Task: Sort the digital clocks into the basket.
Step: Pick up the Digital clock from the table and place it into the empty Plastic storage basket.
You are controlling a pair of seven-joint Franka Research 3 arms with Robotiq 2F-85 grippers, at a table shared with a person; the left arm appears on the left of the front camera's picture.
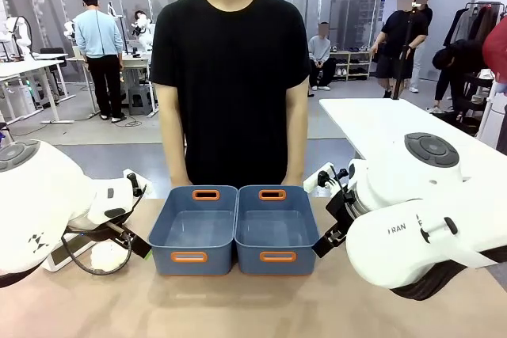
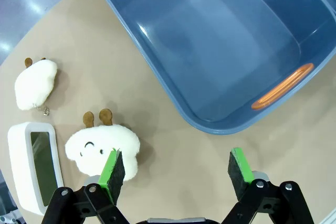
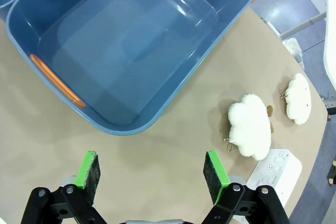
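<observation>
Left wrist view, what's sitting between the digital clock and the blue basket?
In the left wrist view, a fluffy white plush toy with brown ears lies between the digital clock and the basket.

Clocks partly hidden
The left arm (image 1: 40,203) covers most of one white rounded plastic digital clock (image 1: 54,260); the right gripper (image 3: 152,174) hides a corner of a second white clock (image 3: 278,165), its markings too small to read.
</observation>
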